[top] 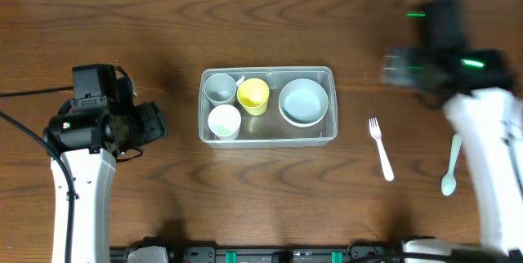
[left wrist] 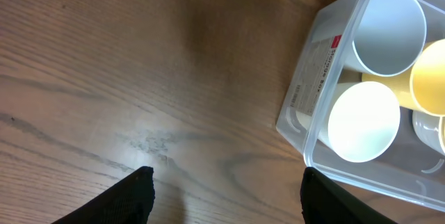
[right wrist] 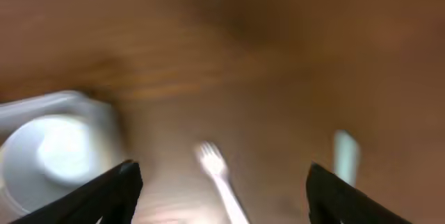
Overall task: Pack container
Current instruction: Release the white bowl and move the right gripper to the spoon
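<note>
The clear rectangular container (top: 267, 70) sits mid-table. It holds a grey cup (top: 219, 88), a yellow cup (top: 253, 95), a white cup (top: 224, 122) and a white bowl (top: 304, 101). My left gripper (top: 159, 122) is open and empty, left of the container. In the left wrist view the gripper (left wrist: 226, 189) hovers over bare wood, with the container (left wrist: 309, 78) to the right. My right gripper (top: 391, 67) is blurred, to the right of the container. In the right wrist view it (right wrist: 222, 182) is open and empty above a white fork (right wrist: 219, 175).
The white fork (top: 381, 149) and a pale spoon (top: 451, 169) lie on the wood to the right of the container. The spoon also shows blurred in the right wrist view (right wrist: 345, 154). A cable runs off at the far left.
</note>
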